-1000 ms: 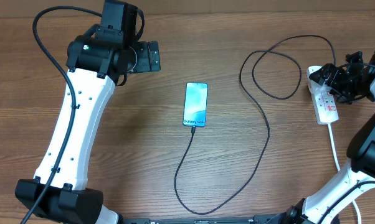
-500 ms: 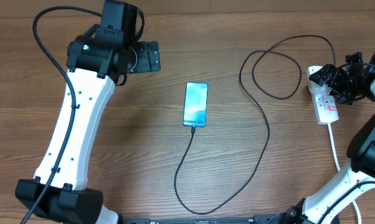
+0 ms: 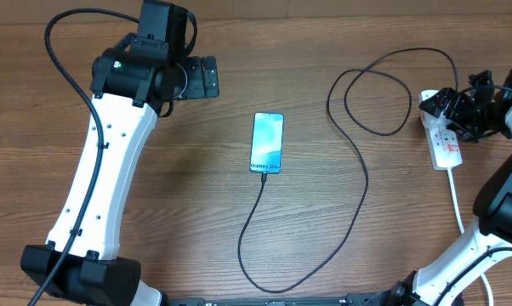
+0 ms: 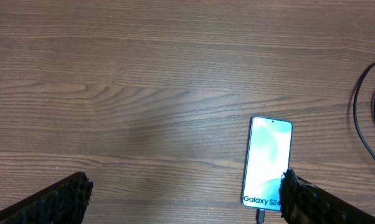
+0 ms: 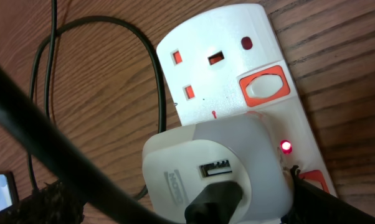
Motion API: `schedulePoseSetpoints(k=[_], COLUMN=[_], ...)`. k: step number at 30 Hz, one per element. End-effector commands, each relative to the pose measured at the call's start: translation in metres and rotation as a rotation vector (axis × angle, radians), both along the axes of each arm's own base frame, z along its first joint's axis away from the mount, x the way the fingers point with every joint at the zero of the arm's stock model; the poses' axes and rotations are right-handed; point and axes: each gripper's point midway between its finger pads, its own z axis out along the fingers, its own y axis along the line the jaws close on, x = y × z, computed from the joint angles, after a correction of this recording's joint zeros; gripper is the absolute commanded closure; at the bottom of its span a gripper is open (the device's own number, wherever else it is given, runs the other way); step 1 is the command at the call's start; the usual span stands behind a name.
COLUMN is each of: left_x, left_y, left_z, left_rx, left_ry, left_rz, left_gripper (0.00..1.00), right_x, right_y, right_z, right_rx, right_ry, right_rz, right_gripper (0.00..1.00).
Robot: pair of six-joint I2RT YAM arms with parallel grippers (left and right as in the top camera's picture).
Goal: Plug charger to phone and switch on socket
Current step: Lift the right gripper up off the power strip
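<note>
The phone (image 3: 268,142) lies flat mid-table with its screen lit; it also shows in the left wrist view (image 4: 268,158). The charger, a thin black cable (image 3: 362,178), has its tip in the phone's bottom edge (image 4: 260,216) and loops round to the socket (image 3: 446,146) at the right. In the right wrist view its black plug (image 5: 212,202) sits in a white adapter (image 5: 194,152) on the socket (image 5: 262,37), and a red light (image 5: 286,147) glows beside it. My right gripper (image 3: 458,106) (image 5: 175,202) is open, its fingers either side of the adapter. My left gripper (image 3: 207,78) (image 4: 184,199) is open and empty, high above the table left of the phone.
The socket's white cord (image 3: 457,200) runs toward the front right. An orange rocker switch (image 5: 262,87) sits by the free outlet. Loops of the black cable (image 5: 153,68) lie left of the socket. The charger's black cable (image 5: 44,130), close to the camera, crosses the right wrist view.
My right gripper has shifted very slightly over the socket's far end. The phone, cable and left arm have not moved.
</note>
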Motion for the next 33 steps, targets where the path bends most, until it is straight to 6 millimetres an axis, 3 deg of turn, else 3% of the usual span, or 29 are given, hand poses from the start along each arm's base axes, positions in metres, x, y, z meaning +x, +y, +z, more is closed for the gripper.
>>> schedulePoseSetpoints(k=[1, 9, 14, 17, 25, 29, 33], left_x=[0.002, 0.002, 0.002, 0.002, 0.002, 0.002, 0.002], left_y=[0.002, 0.002, 0.002, 0.002, 0.002, 0.002, 0.002], left_z=[-0.002, -0.002, -0.002, -0.002, -0.002, -0.002, -0.002], left_rx=[0.021, 0.021, 0.021, 0.021, 0.021, 0.021, 0.021], left_ry=[0.002, 0.002, 0.002, 0.002, 0.002, 0.002, 0.002], left_rz=[-0.01, -0.01, -0.01, -0.01, -0.01, -0.01, -0.01], left_gripper=[0.0, 0.0, 0.0, 0.0, 0.0, 0.0, 0.0], right_x=[-0.003, -0.005, -0.009, -0.013, -0.028, -0.034, -0.051], right_y=[0.028, 0.025, 0.007, -0.007, -0.035, -0.031, -0.015], right_z=[-0.019, -0.021, -0.02, -0.006, 0.044, 0.088, 0.133], right_rx=[0.088, 0.078, 0.054, 0.049, -0.037, -0.074, -0.097], right_ry=[0.047, 0.07, 0.112, 0.117, 0.095, 0.026, -0.022], right_rz=[0.038, 0.015, -0.073, -0.107, -0.196, -0.201, -0.193], right_gripper=[0.0, 0.0, 0.0, 0.0, 0.0, 0.0, 0.0])
